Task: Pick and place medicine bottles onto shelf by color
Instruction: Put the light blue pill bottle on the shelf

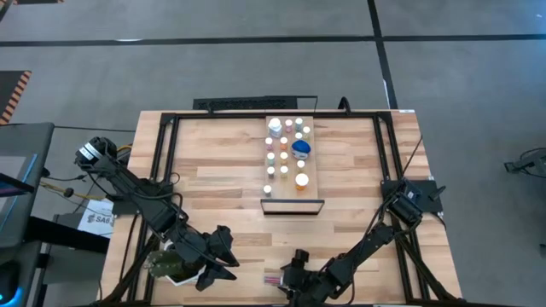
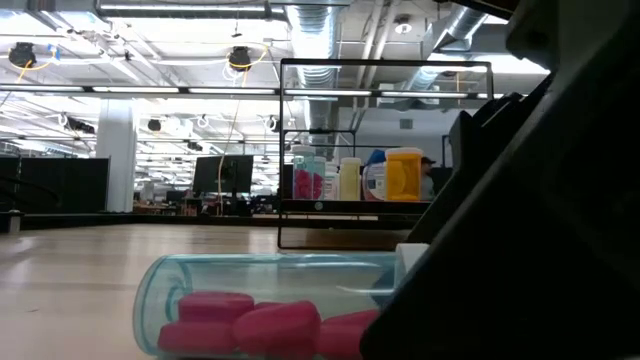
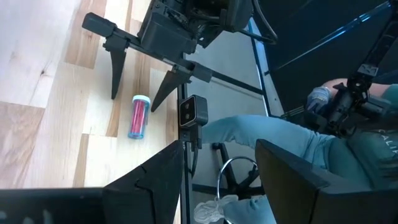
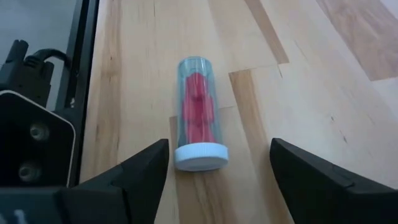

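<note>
My right gripper (image 4: 217,168) stands wide open, fingers either side of the vial's (image 4: 198,112) white cap, touching nothing. The vial lies on its side near the table's (image 1: 222,162) front edge, bare wood around it. It is clear, full of pink tablets. My left gripper (image 3: 221,165) waits partly open nearby. The shelf (image 1: 311,162) stands well apart, bottles (image 1: 300,180) on it.

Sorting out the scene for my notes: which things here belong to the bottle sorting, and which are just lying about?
Job:
vial of red pills, lying on the table
bottles on the shelf
right gripper, open around the vial

Just there:
left gripper
person
</note>
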Robot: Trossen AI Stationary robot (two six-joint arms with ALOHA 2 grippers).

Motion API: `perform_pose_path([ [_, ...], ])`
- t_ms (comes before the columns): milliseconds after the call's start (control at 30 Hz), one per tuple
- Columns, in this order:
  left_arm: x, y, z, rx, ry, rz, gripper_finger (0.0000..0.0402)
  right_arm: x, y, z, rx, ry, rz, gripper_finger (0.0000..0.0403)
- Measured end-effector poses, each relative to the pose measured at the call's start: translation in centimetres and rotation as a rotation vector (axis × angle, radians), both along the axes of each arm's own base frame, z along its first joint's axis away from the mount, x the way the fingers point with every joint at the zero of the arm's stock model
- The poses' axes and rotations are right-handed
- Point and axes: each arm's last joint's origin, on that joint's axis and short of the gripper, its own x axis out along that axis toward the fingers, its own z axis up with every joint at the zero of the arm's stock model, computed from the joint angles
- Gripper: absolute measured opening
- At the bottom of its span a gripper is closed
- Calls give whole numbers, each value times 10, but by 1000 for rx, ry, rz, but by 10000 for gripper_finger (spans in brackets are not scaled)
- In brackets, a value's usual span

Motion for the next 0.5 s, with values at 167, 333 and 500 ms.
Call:
perform_pose_path([
  [167,0,0,0,0,0,0,187,0,1,1,7,-6,1,277],
  [333,0,0,0,0,0,0,187,1,1,1,17,-12,2,227],
  [500,0,0,0,0,0,0,187,2,2,3,36,-29,3,156],
])
